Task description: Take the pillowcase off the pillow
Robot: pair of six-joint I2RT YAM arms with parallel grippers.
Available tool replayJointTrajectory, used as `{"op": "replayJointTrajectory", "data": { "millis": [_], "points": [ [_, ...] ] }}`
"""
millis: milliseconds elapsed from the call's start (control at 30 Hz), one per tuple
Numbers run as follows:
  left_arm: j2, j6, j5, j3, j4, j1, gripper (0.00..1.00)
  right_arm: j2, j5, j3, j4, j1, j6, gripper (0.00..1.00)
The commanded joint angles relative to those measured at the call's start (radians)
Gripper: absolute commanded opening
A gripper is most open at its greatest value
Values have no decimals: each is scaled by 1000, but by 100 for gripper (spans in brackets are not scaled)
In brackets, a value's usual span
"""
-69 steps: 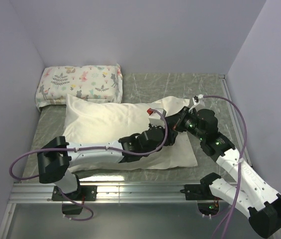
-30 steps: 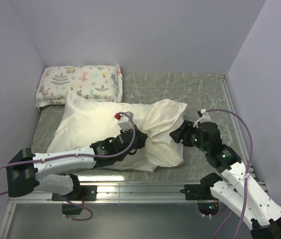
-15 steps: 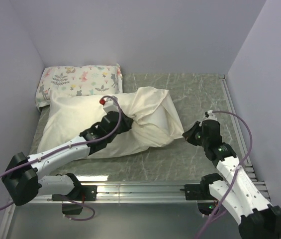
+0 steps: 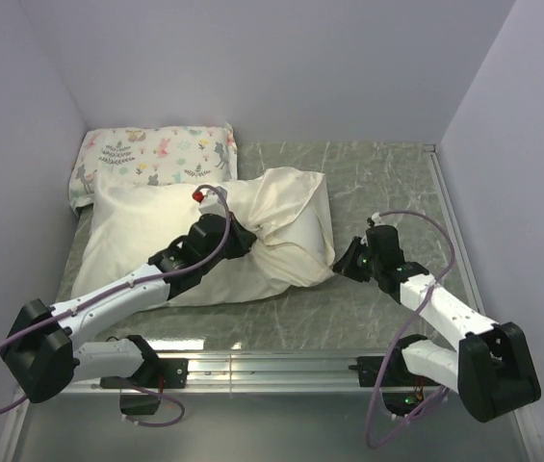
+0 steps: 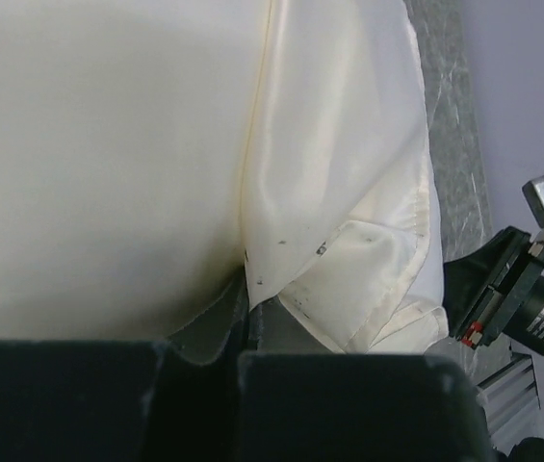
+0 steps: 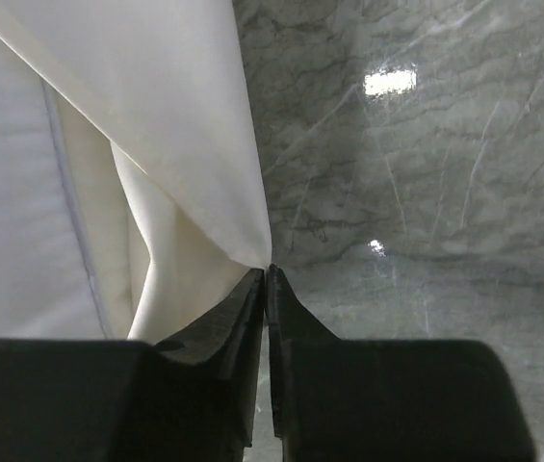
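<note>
From above you see the grey marbled bench [image 4: 387, 178] between lilac walls [image 4: 252, 67]; the pillowcase [image 4: 291, 217] bunches mid-bench, the pillow [image 4: 137, 236] showing inside its right end. Left wrist: jaws of the left gripper [image 5: 246, 318] are pinched shut on cloth. Right wrist: jaws of the right gripper [image 6: 268, 279] grip the pillowcase corner.

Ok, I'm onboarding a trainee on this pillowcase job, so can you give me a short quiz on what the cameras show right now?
1. True or false: the small floral animal-print pillow lies at the near right edge of the grey marbled table.
2. The right gripper is closed on: A) a corner of the cream shiny fabric pillowcase; B) the floral pillow; C) nothing.
3. Is the pillowcase fully off the plump plain white pillow?
Key: 1 false, it lies at the far left corner. 2 A. 3 No, it is bunched around the pillow's right end.
</note>
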Motion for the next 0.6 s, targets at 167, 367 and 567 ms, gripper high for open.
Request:
{"op": "replayJointTrajectory", "data": {
  "millis": [167,367,567],
  "points": [
    [33,26,33,-47,-7,-77,0,-117,45,106,-51,3,-50,43],
    [36,12,31,-66,5,-89,1,-255,103,191,-185,1,-70,56],
    [30,14,30,-67,1,-91,0,-285,-79,185,-55,30,-78,63]
  ]
}}
